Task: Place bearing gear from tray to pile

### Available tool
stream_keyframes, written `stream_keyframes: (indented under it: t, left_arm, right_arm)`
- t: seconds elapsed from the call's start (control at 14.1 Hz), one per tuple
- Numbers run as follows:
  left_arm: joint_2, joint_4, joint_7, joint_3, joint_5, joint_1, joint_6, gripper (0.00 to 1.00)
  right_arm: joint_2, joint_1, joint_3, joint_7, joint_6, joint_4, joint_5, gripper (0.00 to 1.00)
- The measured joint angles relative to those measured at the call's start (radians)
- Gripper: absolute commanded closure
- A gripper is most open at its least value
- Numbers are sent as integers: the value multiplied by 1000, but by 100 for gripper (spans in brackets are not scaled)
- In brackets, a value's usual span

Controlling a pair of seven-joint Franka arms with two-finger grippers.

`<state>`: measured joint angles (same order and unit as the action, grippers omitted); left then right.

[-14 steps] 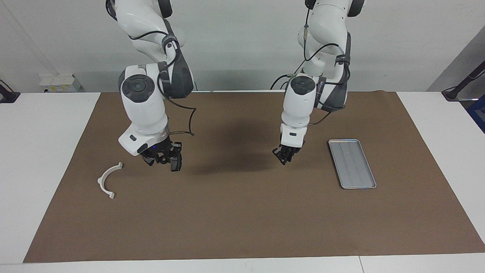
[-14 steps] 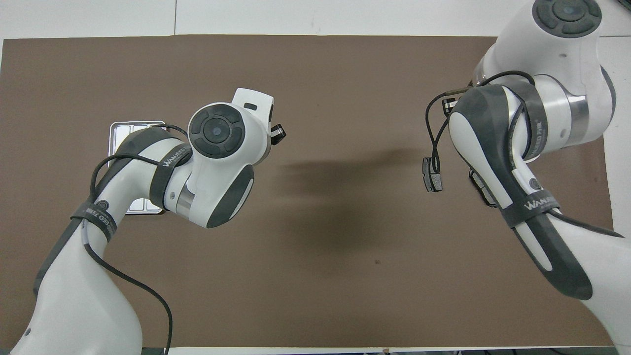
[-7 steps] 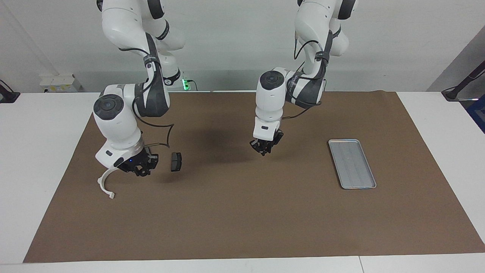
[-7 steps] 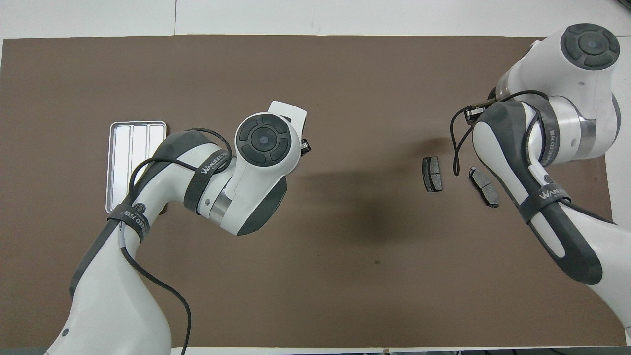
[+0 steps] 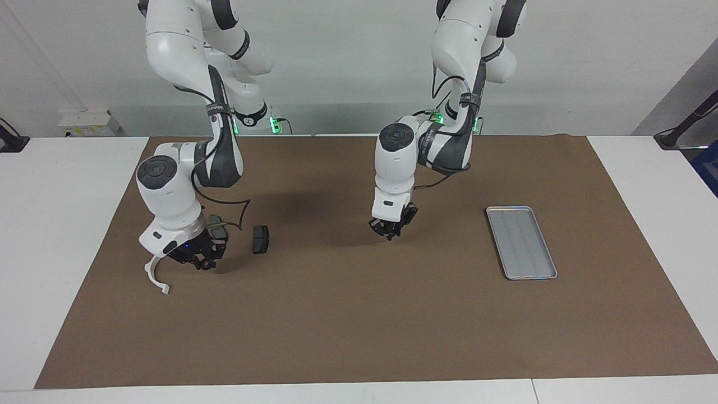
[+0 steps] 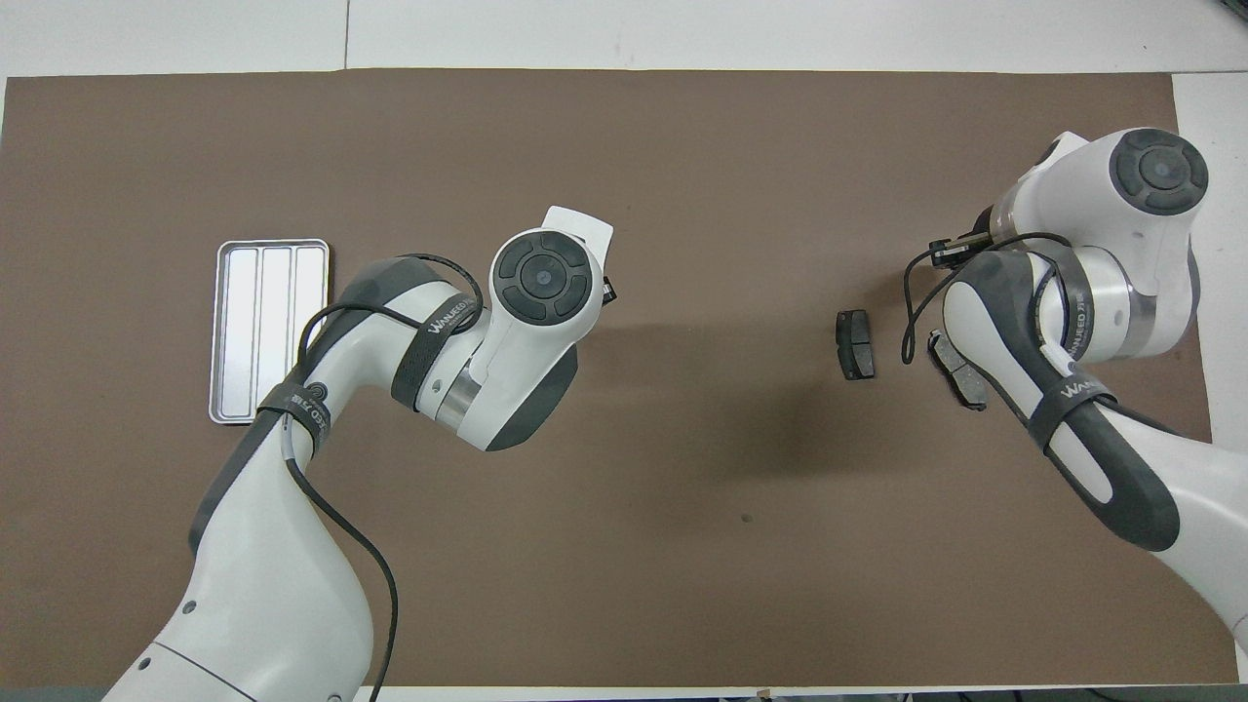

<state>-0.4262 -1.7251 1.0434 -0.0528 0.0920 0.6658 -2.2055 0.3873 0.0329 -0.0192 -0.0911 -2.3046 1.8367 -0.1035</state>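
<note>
- Brown mat covers most of the white table; we take it as our landmark, and everything below lies on or hangs over it.
- Our two arms come next: the left arm reaches over the mat's middle, and the right arm bends low over the mat's right-arm end.
- On the mat toward the left arm's end we see the tray, lying flat, nothing in it.
- We find the pile at the mat's right-arm end: the white arc, one brake pad beside it toward the mat's middle, and a second brake pad partly covered by the right arm in the overhead view.
- Our left gripper hangs over the mat's middle, well apart from the tray, its fingertips a little apart and holding nothing.
- Our right gripper hangs low over the pile, between arc and first pad; whether its fingers are apart or together, we cannot tell.
</note>
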Motion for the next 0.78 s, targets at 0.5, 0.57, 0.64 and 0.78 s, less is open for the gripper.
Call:
stream_keyframes:
  t: [0.5,0.57,0.64,0.78]
  left_arm:
    - [-6,-40,0,-3,1,0,-64,100]
    - [-6,-47,0,-2,1,0,-74,100]
    - [-6,-53,0,0,1,1,-81,100]
    - [-6,-62,0,0,1,2,-99,100]
  right_arm:
    - [68,24,-1,-24,-96,9,5,100]
    - [68,24,-1,-24,-96,9,5,100]
    - [68,24,-1,-24,-96,9,5,88]
    - [68,24,-1,-24,-96,9,6,51]
